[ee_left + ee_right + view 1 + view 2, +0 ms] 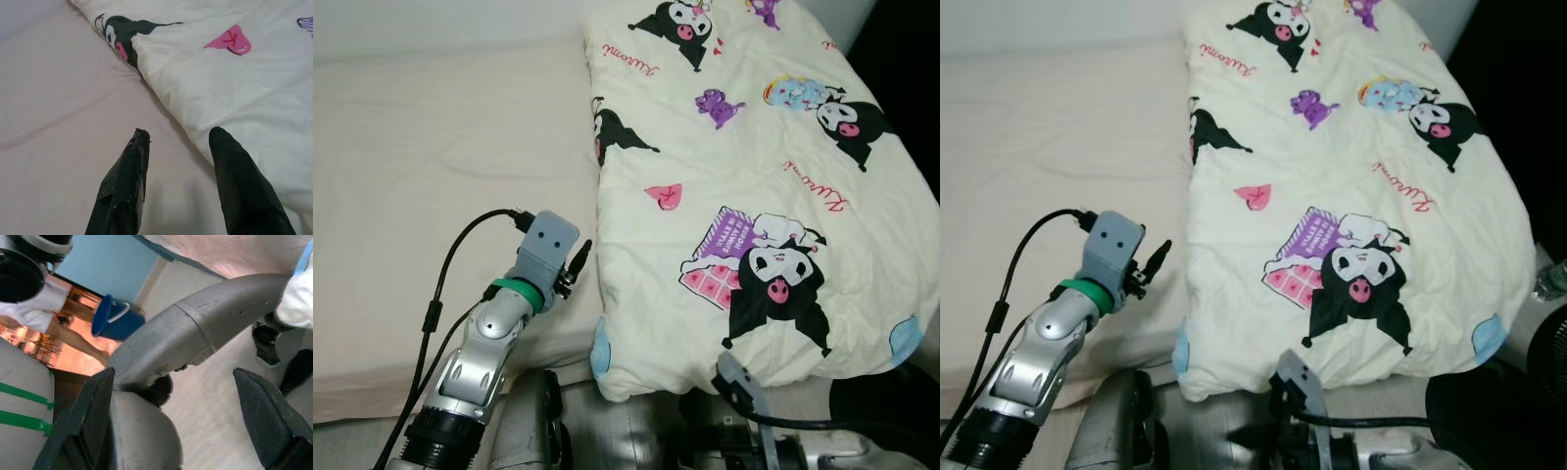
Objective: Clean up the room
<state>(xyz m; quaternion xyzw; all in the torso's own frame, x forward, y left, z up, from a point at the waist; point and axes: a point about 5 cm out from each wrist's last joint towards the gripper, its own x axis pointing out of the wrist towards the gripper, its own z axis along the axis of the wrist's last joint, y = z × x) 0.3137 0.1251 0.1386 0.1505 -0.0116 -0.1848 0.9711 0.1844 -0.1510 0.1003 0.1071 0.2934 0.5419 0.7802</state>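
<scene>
Cream cartoon-print blanket on the bed, spread-fingered left gripper just beside its edge

Red script "Kuromi" repeats on quilt.

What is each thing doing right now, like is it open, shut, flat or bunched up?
Cartoon blanket: folded, lying on the bed, near edge overhanging.
Bed sheet: spread out, lightly wrinkled.
Left gripper: open, empty, over the sheet beside the blanket edge.
Right gripper: open, empty, low below the bed.
Blue bucket: on the floor.
</scene>
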